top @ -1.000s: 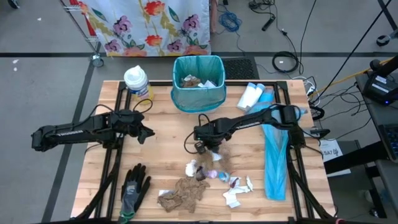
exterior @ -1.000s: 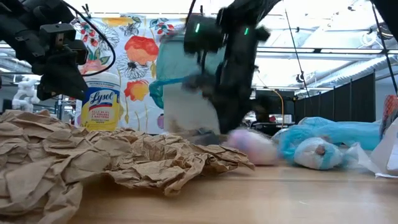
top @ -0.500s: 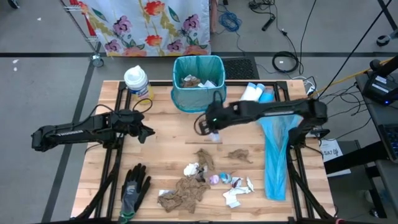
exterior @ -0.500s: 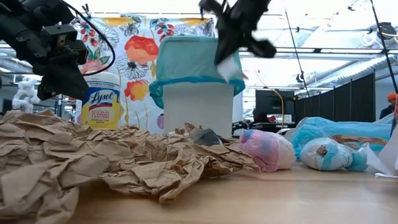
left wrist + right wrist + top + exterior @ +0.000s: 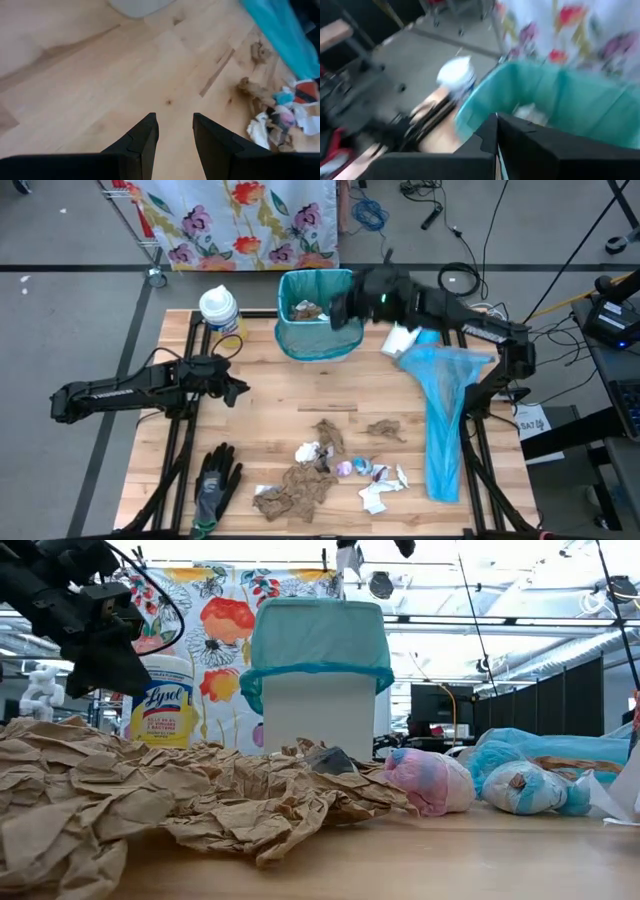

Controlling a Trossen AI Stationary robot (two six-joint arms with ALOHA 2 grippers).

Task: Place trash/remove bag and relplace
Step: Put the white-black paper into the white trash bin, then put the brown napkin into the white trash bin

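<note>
The bin (image 5: 316, 332), lined with a teal bag, stands at the table's far middle with some trash inside. My right gripper (image 5: 346, 310) is raised over the bin's right rim and is shut on a white scrap. Loose trash (image 5: 340, 465) lies at the near middle: brown crumpled paper (image 5: 150, 790), white scraps and small shiny balls (image 5: 425, 780). My left gripper (image 5: 238, 392) hovers open over bare wood on the left, its fingers (image 5: 145, 140) empty. The bin also shows in the right wrist view (image 5: 560, 95). My right gripper pinches a white scrap between its two shut fingers. Only a pale sliver (image 5: 497, 160) shows in the slit between them, and a white bit (image 5: 347, 555) shows below the gripper in the low view. The scrap is lifted clear, above the top of the bin.
A Lysol wipes tub (image 5: 220, 310) stands left of the bin. White bottles (image 5: 400, 337) and a long blue bag bundle (image 5: 442, 420) lie along the right side. A black-and-grey glove (image 5: 215, 480) lies near left. Bare wood lies between the bin and the trash pile.
My right gripper has risen from the trash pile and swung toward the far edge, up to the bin's rim. It has tipped from pointing down to nearly level, carrying the white scrap clear of the table. A brown scrap it left behind lies right of the pile.
</note>
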